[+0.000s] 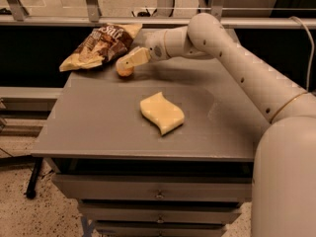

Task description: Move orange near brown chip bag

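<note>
The orange (125,73) is small and round and sits low at the table's back left, just right of the brown chip bag (98,45). The bag is crinkled, brown and tan, with white "Salt" lettering, and it lies at the back left corner. My gripper (126,65) reaches in from the right and is open over the orange, whose top is covered by a pale finger (134,58). The orange is at or just above the tabletop, a small gap from the bag's lower right edge.
A pale yellow wavy sponge (161,113) lies near the middle of the grey table (98,127). My arm (237,58) spans the back right of the table. A rail runs behind the table, and drawers sit below its front edge.
</note>
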Motion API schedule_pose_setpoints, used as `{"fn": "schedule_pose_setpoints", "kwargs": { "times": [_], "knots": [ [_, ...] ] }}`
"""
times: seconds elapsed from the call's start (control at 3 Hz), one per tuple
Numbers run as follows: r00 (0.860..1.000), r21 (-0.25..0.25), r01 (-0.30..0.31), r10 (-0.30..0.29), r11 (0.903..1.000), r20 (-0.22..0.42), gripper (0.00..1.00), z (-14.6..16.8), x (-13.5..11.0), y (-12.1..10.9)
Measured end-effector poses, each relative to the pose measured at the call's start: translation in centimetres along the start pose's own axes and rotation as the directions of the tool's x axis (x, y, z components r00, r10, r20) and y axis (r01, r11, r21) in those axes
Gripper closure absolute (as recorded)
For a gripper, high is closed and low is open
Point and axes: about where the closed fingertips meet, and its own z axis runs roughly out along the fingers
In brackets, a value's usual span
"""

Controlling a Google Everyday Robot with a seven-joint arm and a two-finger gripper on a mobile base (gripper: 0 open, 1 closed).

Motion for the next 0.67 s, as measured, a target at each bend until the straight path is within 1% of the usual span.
{"fn": "schedule_pose_setpoints", "kwargs": {
  "times": [0.33, 0.67],
  "knots": [
    [0.998, 0.092, -0.039, 0.035, 0.9950, 0.044, 0.00, -4.8, -0.4, -2.2],
    [0.995, 0.188, -0.075, 0.060, 0.9793, 0.082, 0.00, -9.8, -0.4, -4.2]
  ]
}}
